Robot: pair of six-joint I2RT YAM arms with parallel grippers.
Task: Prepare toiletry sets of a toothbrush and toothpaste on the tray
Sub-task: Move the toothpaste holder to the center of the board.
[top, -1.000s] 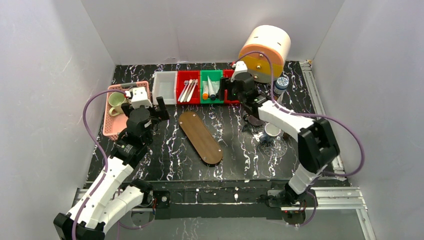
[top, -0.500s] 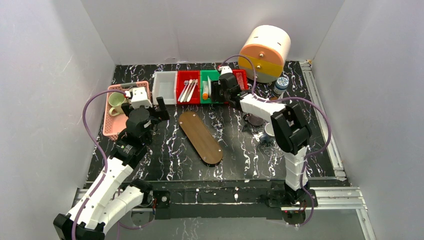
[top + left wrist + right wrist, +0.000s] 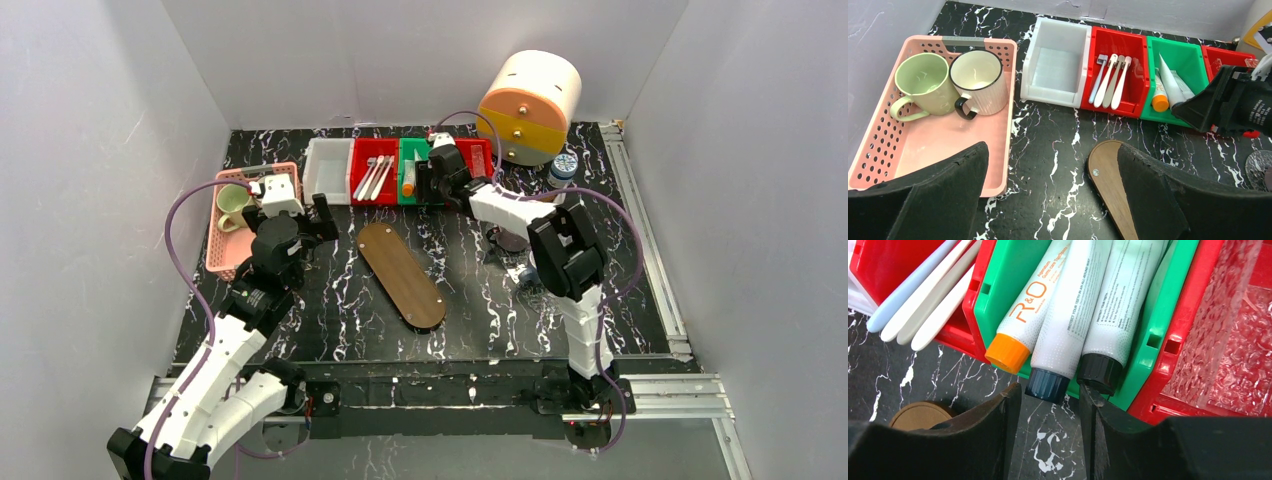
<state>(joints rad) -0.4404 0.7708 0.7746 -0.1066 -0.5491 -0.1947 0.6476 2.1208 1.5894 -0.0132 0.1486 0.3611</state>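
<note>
Within green bin (image 3: 1010,287), toothpaste tubes (image 3: 1075,315) parallel (three), caps toward right gripper (image 3: 1050,392).

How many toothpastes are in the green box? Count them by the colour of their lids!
White toothpaste tube with orange cap: 1
White toothpaste tube with dark blue cap: 1
White toothpaste tube with black cap: 1
Total: 3

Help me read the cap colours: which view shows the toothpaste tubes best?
Right wrist: the three toothpaste tubes fill the frame, caps orange, dark blue and black. Left wrist shows them small, partly hidden. Top view shows only specks.
</note>
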